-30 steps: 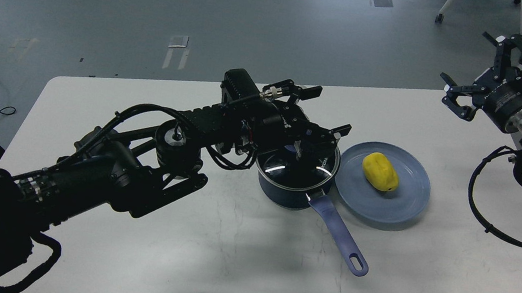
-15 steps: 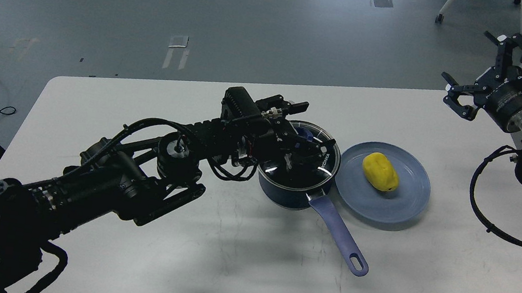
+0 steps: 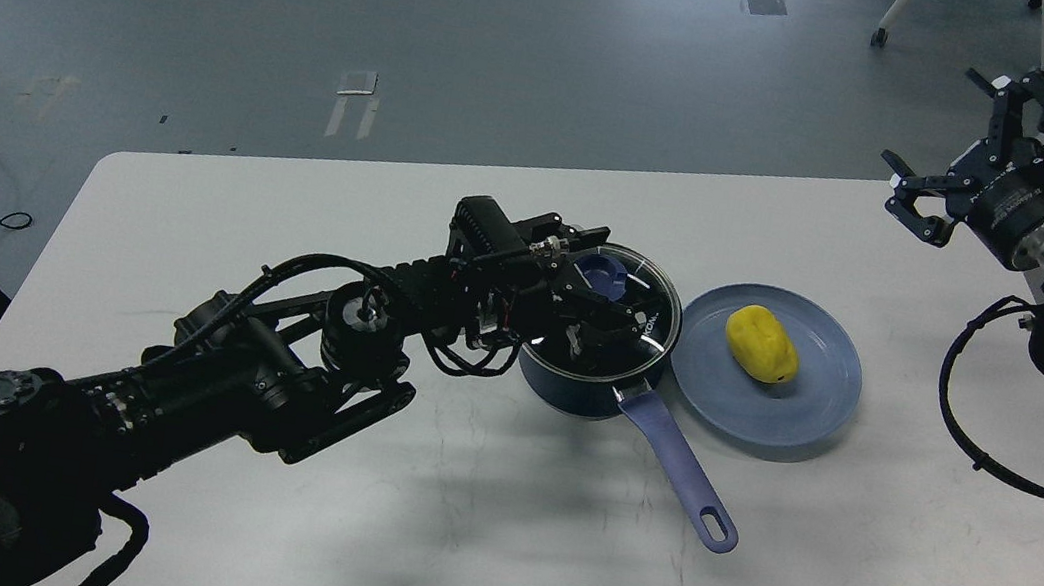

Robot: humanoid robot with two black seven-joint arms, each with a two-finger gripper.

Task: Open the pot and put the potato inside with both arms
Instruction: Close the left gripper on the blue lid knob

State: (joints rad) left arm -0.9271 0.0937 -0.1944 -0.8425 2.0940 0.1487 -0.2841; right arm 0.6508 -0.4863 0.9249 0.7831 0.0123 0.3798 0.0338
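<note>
A dark blue pot (image 3: 570,388) with a long blue handle (image 3: 675,475) stands mid-table. Its glass lid (image 3: 658,296) with a blue knob (image 3: 601,272) is on it. My left gripper (image 3: 606,284) is low over the lid, open, with one finger on either side of the knob; I cannot tell whether they touch it. A yellow potato (image 3: 761,343) lies on a blue plate (image 3: 813,417) just right of the pot. My right gripper (image 3: 942,131) is open and empty, raised above the table's far right corner, well away from the potato.
The white table (image 3: 448,546) has its far edge just behind the pot. My right arm's cables (image 3: 958,431) loop over the table's right side. Grey floor with cables and chair legs lies beyond.
My left gripper has come down and slightly back onto the lid, its fingers now level with the knob. The right gripper has barely moved. Pot, plate and potato are unmoved.
</note>
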